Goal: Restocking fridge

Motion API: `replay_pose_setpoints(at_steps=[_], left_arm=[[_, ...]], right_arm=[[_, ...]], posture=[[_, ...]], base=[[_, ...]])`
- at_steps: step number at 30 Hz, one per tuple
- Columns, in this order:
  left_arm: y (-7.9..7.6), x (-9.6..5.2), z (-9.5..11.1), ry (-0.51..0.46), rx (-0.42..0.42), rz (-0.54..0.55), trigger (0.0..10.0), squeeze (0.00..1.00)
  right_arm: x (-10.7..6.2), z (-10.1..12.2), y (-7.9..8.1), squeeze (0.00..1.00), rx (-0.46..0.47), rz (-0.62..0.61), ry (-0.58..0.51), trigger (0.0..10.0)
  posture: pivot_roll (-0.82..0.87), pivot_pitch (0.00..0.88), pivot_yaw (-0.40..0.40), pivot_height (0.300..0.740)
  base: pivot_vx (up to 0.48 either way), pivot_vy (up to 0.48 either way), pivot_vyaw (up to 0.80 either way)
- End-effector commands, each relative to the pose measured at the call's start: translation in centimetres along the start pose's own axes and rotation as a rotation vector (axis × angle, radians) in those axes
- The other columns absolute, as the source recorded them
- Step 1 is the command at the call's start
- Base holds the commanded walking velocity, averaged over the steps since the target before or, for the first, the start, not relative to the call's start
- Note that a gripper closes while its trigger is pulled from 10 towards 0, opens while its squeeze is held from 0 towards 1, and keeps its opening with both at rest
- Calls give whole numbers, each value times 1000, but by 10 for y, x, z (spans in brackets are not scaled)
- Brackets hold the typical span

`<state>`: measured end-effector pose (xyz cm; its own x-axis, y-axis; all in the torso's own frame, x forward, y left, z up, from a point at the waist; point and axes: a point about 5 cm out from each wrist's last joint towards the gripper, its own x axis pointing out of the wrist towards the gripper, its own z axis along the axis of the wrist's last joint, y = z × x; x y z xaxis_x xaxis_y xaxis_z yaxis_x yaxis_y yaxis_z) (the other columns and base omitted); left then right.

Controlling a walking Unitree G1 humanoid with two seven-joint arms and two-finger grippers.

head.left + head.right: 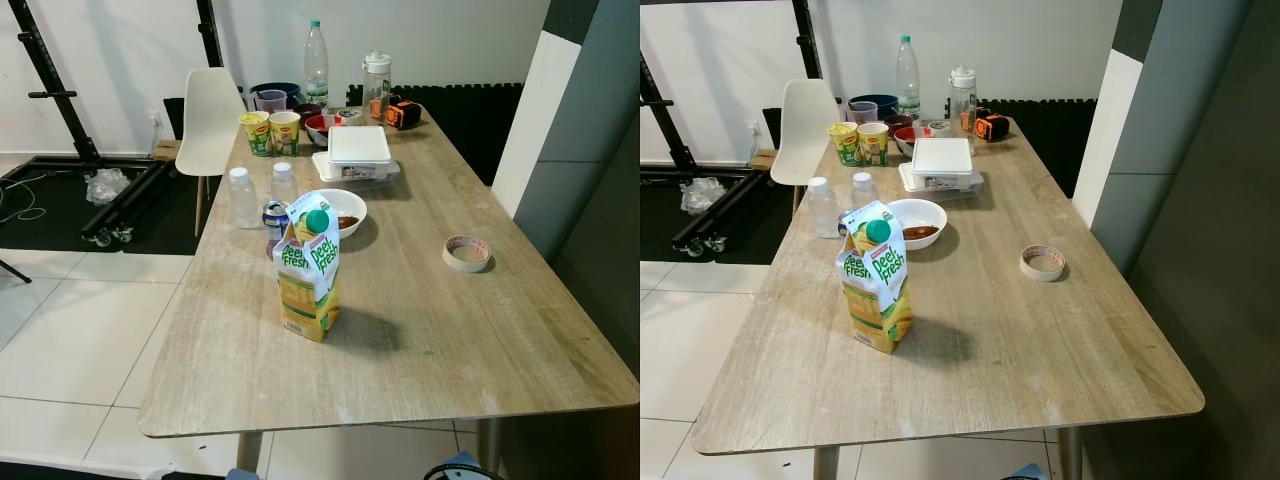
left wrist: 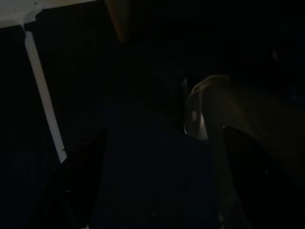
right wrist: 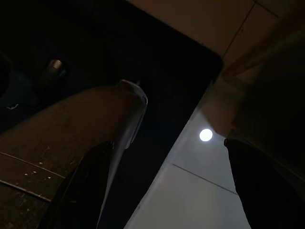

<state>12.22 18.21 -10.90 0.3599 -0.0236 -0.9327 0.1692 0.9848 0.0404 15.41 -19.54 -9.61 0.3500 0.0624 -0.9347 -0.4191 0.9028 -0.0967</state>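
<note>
A: What stands nearest on the counter [image 1: 430, 360]?

B: A Peel Fresh juice carton [image 1: 308, 268], upright, green cap on top, alone on the near half of the wooden top and a little left of its middle.

A: And just behind it?

B: A dark drink can [image 1: 274, 222] just beyond the carton's left shoulder, then a white bowl [image 1: 345, 210] with something brown inside. Left of the bowl stand two small clear bottles with white caps [image 1: 243, 197], side by side.

A: Anything off to the right?

B: A roll of tape [image 1: 467, 253] lying flat, well apart from everything else.

A: Farther up?

B: A white lidded food box [image 1: 359, 150] stacked on a clear tray. Left of it, two yellow-green noodle cups [image 1: 270, 131] touching each other. Behind those a red bowl [image 1: 322, 126], a tall clear water bottle with a green cap [image 1: 316, 65], a glass jar with a white lid [image 1: 376, 84] and a small orange-and-black gadget [image 1: 403, 114] by the far edge.

A: Beyond the counter?

B: A white chair [image 1: 209, 125] at the far left corner, and black stand legs on a dark mat.

A: And the arms?

B: Both hang low. The left tool [image 2: 157, 186] sits in deep shade, its two dark fingers spread wide. The right tool [image 3: 167, 186] is over pale floor tiles, fingers likewise set apart, pinching nothing.
</note>
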Motion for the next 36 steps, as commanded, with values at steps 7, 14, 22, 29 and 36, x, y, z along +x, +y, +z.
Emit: replay_pose_setpoints(at_steps=[7, 14, 22, 29, 36], left_arm=[[7, 0, 0, -3, -96, 38, 10000, 1000], [23, -3, -5, -10, -223, 130, 10000, 1000], [64, -13, -11, -43, -477, 347, 10000, 0], [140, -46, -25, -149, -916, 715, 10000, 0], [194, -80, -25, -290, -1141, 908, 10000, 0]], right_arm=[[-1, -1, -4, 1000, -28, -38, 6, 10000], [-1, -2, -6, 1000, 8, -43, -1, 10000], [-1, -2, -7, 0, 39, -55, 0, 10000], [-1, -5, -7, 0, 40, -61, 13, 10000], [-2, -8, -7, 0, 46, -69, 21, 10000]], posture=[[-33, 0, 0, 740], [-33, 0, 2, 740], [-35, 0, 5, 740], [-32, 0, 4, 740], [-34, 0, 9, 740]], base=[[0, 0, 0], [0, 0, 0], [0, 0, 0], [0, 0, 0], [0, 0, 0]])
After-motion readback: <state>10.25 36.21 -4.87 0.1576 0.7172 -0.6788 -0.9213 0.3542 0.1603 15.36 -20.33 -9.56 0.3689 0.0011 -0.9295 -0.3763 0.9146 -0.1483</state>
